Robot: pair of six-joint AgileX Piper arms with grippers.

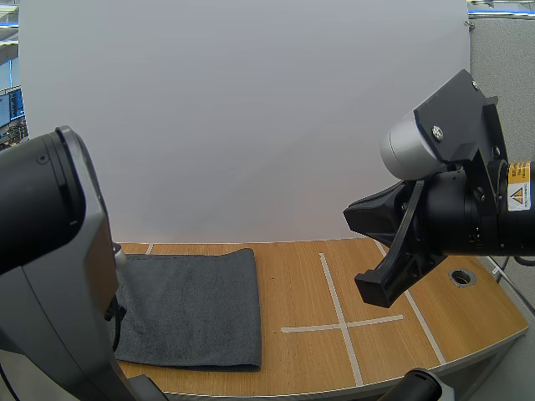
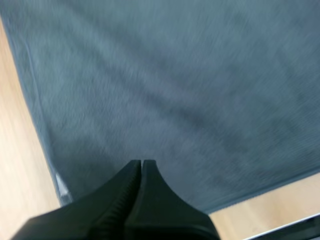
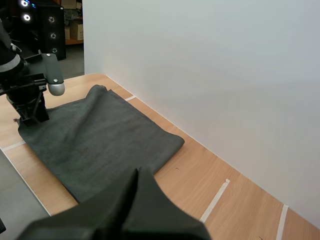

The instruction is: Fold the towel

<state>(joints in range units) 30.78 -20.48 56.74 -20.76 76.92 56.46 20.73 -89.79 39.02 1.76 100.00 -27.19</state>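
1. Closest in, the left gripper (image 2: 141, 162) has its fingers pressed together into one wedge, gripping nothing, and sits over the dark grey towel (image 2: 175, 90) near one corner, with bare table (image 2: 20, 165) past both hems
2. Spread flat, the towel covers the table's left part; whether the tips touch the cloth I cannot tell
3. Likewise closed and empty, the right gripper (image 3: 137, 172) hangs raised and well apart, the towel lying off to its left beyond the tape cross (image 1: 341, 324)
4. Judging by this, the left arm is far nearer: it need only open and pinch the hem beneath it, while the right must cross over
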